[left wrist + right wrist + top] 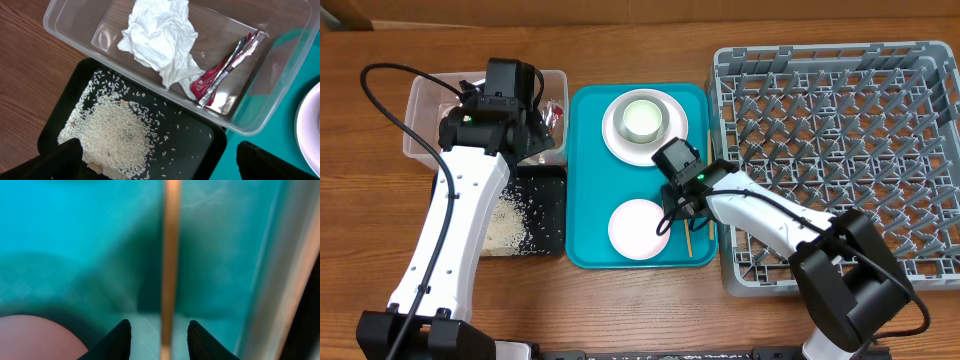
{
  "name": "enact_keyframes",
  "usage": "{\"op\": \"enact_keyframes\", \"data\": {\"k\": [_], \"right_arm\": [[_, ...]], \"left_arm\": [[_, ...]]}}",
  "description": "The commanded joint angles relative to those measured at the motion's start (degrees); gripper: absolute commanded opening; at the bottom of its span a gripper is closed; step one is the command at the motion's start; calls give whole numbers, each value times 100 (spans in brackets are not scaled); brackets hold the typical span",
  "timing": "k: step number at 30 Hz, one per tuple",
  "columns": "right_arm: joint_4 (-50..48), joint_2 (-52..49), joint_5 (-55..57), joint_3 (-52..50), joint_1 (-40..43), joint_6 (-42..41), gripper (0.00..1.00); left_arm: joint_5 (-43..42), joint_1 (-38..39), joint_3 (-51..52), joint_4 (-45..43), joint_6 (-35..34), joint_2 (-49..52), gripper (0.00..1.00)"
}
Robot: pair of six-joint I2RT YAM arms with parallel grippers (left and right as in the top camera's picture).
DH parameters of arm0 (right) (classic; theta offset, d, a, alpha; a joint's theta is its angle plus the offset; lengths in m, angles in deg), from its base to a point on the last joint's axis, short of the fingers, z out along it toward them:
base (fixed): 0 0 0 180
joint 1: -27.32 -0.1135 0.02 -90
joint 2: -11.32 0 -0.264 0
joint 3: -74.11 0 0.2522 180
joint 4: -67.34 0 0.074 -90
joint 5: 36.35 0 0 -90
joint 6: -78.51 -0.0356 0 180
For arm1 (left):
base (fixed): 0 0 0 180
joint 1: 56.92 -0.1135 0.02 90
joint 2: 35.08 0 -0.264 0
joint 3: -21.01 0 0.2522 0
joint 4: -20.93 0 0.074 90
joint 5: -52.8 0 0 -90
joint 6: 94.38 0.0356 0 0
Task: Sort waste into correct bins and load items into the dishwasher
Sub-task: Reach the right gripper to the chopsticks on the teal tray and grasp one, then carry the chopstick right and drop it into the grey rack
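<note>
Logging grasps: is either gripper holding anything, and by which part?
Nothing is held. The right gripper is open, straddling a chopstick without clamping it; the left gripper is open, empty.

A teal rectangular plastic serving tray with rounded corners and a raised rim lies flat on the brown wood-grain tabletop, roughly mid-table.
</note>
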Motion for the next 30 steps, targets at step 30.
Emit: {"op": "enact_keyframes", "data": {"k": [30], "right_arm": [[3311,94,332,3738,715,640,4]], "left_arm": [[109,-9,-70,-2,74,-26,100]]}}
